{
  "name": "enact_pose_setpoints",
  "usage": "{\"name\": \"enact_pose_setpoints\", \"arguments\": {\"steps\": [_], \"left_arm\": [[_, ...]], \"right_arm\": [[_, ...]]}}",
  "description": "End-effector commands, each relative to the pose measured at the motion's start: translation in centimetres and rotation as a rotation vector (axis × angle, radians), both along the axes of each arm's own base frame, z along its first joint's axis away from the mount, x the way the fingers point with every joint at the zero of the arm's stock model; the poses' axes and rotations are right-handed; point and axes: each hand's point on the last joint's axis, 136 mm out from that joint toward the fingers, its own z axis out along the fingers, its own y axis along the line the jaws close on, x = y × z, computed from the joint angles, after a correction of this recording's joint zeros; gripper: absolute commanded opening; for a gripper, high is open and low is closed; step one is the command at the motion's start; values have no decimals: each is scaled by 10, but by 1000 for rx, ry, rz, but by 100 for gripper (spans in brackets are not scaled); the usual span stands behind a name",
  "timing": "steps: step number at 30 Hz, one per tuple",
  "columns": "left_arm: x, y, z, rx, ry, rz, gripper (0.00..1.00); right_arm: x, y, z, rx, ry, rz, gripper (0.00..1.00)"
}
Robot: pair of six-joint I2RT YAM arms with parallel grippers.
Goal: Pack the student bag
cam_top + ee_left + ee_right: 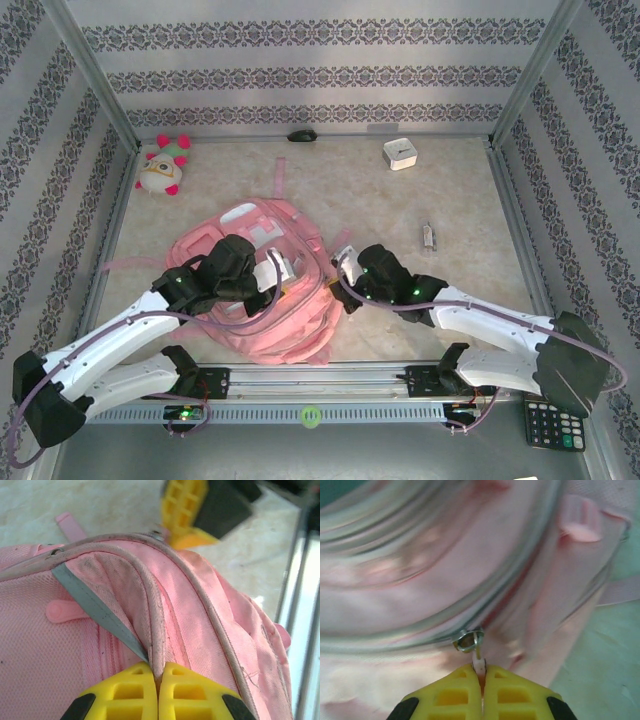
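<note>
At the far left corner of the desk (420, 200) a white-and-pink plush toy (163, 166) is seen, well apart from the other things; the left gripper (278, 272) is reached in from the near left corner over the student bag (270, 320), and its yellow fingers (131, 694) are seen clenched, tip against tip, on a raised fold of the bag's pink fabric edged with pale piping; a grey strip of trim is seen running beside that fold, and a small pink tab is seen on the mesh panel to its left. The student bag is laid flat at the middle of the desk, nearer the near edge than the far one, with one pink strap trailed toward the left edge and another stretched toward the far edge; a lighter front pocket is turned toward the far left. Against the bag's right side the right gripper (343, 262) is set; its fingers (451, 696) are closed fast on the pale pink zipper pull (479, 666), which is hung from a metal slider (468, 641) on the zip line; the fabric around it is blurred in the wrist view. Near the far right corner a small white box (401, 154) is placed; a small metal object (428, 236), too small to be identified, is found between the box and the right arm; a dark calculator (553, 425) is seen off the near right corner, beside the right arm's base.
</note>
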Motion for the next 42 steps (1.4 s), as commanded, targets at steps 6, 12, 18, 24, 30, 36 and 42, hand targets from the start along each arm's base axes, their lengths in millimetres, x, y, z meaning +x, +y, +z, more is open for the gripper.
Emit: {"name": "enact_pose_setpoints", "arguments": {"steps": [6, 12, 18, 24, 30, 36, 42], "left_arm": [[-77, -14, 40, -181, 39, -422, 0], [-101, -15, 49, -217, 50, -580, 0], [-119, -17, 49, -204, 38, -681, 0], [-89, -16, 27, -92, -65, -569, 0], [-59, -27, 31, -131, -215, -514, 0], [-45, -16, 28, -147, -253, -525, 0], [-31, -14, 28, -126, -307, -487, 0]], "right_arm": [[81, -21, 13, 52, -12, -204, 0], [136, -10, 12, 73, 2, -239, 0], [205, -15, 6, 109, 25, -364, 0], [225, -30, 15, 111, -4, -433, 0], [169, -65, 13, 58, -13, -433, 0], [103, -90, 19, 40, -9, -374, 36], [15, -33, 38, 223, 137, -167, 56]]}}
